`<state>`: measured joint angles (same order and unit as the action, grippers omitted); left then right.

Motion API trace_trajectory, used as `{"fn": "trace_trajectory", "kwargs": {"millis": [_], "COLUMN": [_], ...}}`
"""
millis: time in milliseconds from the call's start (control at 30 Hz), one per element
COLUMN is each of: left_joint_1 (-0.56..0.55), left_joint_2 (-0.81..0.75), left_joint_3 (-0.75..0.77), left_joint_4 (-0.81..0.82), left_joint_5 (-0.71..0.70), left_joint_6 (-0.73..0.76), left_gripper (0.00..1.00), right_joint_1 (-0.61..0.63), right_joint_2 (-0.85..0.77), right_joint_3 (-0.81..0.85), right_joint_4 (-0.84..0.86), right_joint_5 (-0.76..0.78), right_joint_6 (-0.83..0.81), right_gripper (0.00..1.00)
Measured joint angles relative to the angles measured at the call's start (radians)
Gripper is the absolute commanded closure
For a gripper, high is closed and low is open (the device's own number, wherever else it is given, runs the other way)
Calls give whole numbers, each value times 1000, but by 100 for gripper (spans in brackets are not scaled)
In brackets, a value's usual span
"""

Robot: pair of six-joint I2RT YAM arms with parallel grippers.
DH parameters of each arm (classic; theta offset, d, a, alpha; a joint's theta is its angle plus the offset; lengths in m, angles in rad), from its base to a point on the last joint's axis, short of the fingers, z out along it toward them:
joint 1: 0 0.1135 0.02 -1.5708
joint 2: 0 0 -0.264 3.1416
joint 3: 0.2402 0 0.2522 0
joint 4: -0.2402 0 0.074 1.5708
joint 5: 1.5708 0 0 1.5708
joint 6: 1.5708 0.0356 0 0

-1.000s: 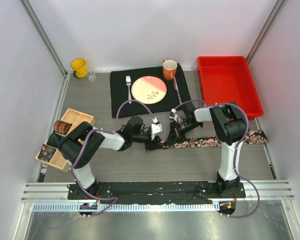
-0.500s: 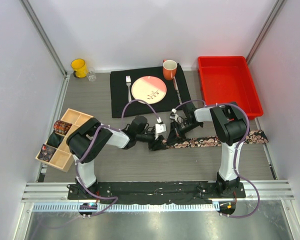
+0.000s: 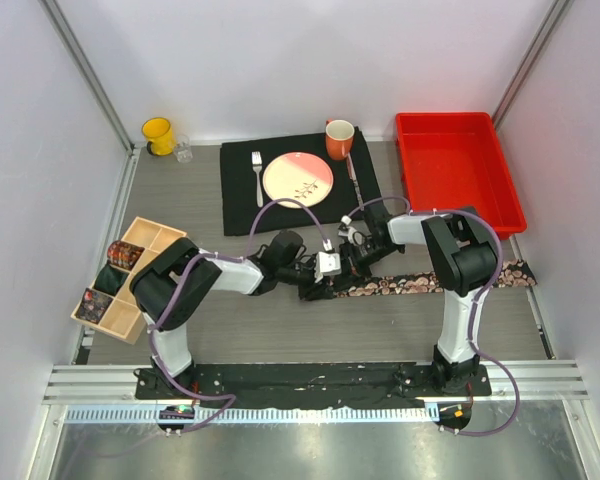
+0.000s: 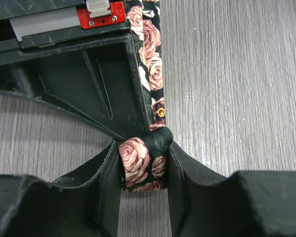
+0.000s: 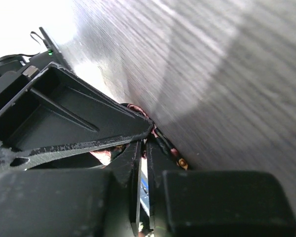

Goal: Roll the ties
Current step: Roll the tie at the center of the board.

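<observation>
The left pincer (image 4: 144, 174) is clenched on the tie (image 4: 140, 163). The rolled end sits squeezed between its two black plastic fingers (image 4: 107, 190) as a small, fat fold. The rest of the strip runs flat away along the other arm's finger. The cloth is black and smooth, printed with pink roses.

From above, that one tie (image 3: 435, 281) stretches as a narrow band rightward across the grey wood-grain table (image 3: 280, 330). Its coiled end lies where both pincers meet.

The right pincer (image 5: 144, 163) has its fingers drawn almost together, with a slit of light between them. The tie's edge (image 5: 166, 147) passes just at the tips, but I cannot tell whether it is nipped.

A wooden tray (image 3: 166, 236) with square compartments stands at the left, and two red-brown rolled ties (image 3: 123, 254) are plainly visible in it. Farther back are one black mat (image 3: 242, 190), one round plate (image 3: 297, 179), one fork (image 3: 257, 172), two mugs (image 3: 339, 138) and one red bin (image 3: 455, 170).
</observation>
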<state>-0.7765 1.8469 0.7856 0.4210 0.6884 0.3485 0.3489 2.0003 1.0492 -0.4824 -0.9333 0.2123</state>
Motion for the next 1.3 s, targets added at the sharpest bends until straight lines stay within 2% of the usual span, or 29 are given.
{"fn": "trace_trajectory", "kwargs": {"millis": [233, 500, 667, 1000, 1067, 1167, 1200, 1300], "left_joint_1": [-12, -13, -13, -13, -13, -13, -13, -13], "left_joint_2": [-2, 19, 24, 30, 31, 32, 32, 34], "left_joint_3": [63, 126, 144, 157, 159, 160, 160, 162], "left_joint_4": [-137, -230, -262, -280, -280, -281, -281, -281], "left_joint_5": [-19, -10, -6, -2, -2, 0, 0, 1], "left_joint_6": [56, 82, 95, 102, 101, 101, 101, 101], "left_gripper": [83, 83, 83, 83, 83, 83, 83, 82], "right_joint_1": [2, -29, -39, -37, -32, -25, -22, -16], "right_joint_2": [-71, -147, -157, -177, -177, -177, -177, -173], "right_joint_3": [0, -9, -32, -79, -79, -81, -82, -85], "right_joint_4": [-39, -72, -56, 72, 90, 95, 93, 76], "right_joint_5": [80, 93, 60, -5, -11, -11, -9, 8], "right_joint_6": [-60, -94, -73, 36, 48, 51, 45, 4], "right_gripper": [70, 67, 56, 56, 59, 71, 80, 99]}}
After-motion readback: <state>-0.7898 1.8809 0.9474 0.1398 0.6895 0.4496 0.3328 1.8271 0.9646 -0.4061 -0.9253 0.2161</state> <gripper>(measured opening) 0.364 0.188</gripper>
